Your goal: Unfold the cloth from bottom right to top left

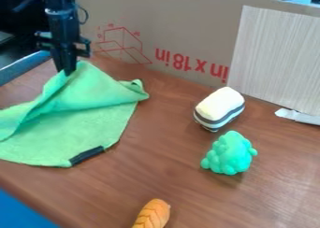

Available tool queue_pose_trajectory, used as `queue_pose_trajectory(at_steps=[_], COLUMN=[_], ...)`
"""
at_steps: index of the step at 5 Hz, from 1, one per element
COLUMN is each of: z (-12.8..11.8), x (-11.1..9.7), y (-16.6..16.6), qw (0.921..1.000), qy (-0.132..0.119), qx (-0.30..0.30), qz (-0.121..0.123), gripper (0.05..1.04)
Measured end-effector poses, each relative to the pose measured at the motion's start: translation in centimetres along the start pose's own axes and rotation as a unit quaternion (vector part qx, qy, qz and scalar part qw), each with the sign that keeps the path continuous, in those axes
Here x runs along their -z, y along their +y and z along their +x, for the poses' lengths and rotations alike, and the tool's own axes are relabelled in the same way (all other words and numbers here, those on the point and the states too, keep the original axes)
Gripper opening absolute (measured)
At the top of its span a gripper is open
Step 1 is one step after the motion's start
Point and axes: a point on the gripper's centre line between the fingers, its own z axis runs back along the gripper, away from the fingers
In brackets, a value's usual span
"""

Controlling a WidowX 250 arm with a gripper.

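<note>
Green cloth (97, 126) lies half-folded across the left of the frame, its upper edge pinched between the closed fingers of a black gripper (67, 72) at upper left. A loose flap slopes down from the grip over the flat lower layer.

The chief risk is a slip: the fingers appear to hold only a small fold near the edge, and a quick pull could drag it free. Should they have caught both layers, the whole cloth would likely slide rather than open. Letting go too soon could drop the flap back in a crumple, while travel too far toward the upper left may carry fabric off the table (187, 185).

The cloth looks soft and slightly fuzzy, with rippled folds, a curled corner and a smooth dark strip (87, 155) along its lower edge. At right sit a rounded white block with gray bands (219, 108) and a knobbly green broccoli-shaped toy (229, 153); a ridged orange bread-shaped toy (152, 214) lies at bottom center on the brown wood grain. Flat cardboard (181, 31) stands behind.
</note>
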Motion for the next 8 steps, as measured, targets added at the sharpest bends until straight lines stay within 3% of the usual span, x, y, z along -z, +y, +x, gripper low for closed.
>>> queue_pose_trajectory(at_steps=[1, 2, 3, 5, 6, 7, 8], z=[1.1, 2.0, 2.4, 3.4, 4.3, 4.6, 5.1], x=[-0.5, 0.4, 0.3, -2.1, -5.1, -6.8, -6.8], y=[0.7, 0.4, 0.5, 1.6, 2.5, 3.5, 3.9], qw=[0.9987, 0.9948, 0.994, 0.9931, 0.9911, 0.9892, 0.9902], qy=[-0.027, -0.058, -0.068, -0.087, -0.113, -0.122, -0.114], qx=[-0.016, -0.012, -0.001, -0.012, -0.028, -0.031, -0.038], qz=[0.041, 0.082, 0.085, 0.078, 0.065, 0.075, 0.072], gripper=[0.063, 0.063, 0.063, 0.063, 0.063, 0.063, 0.063])
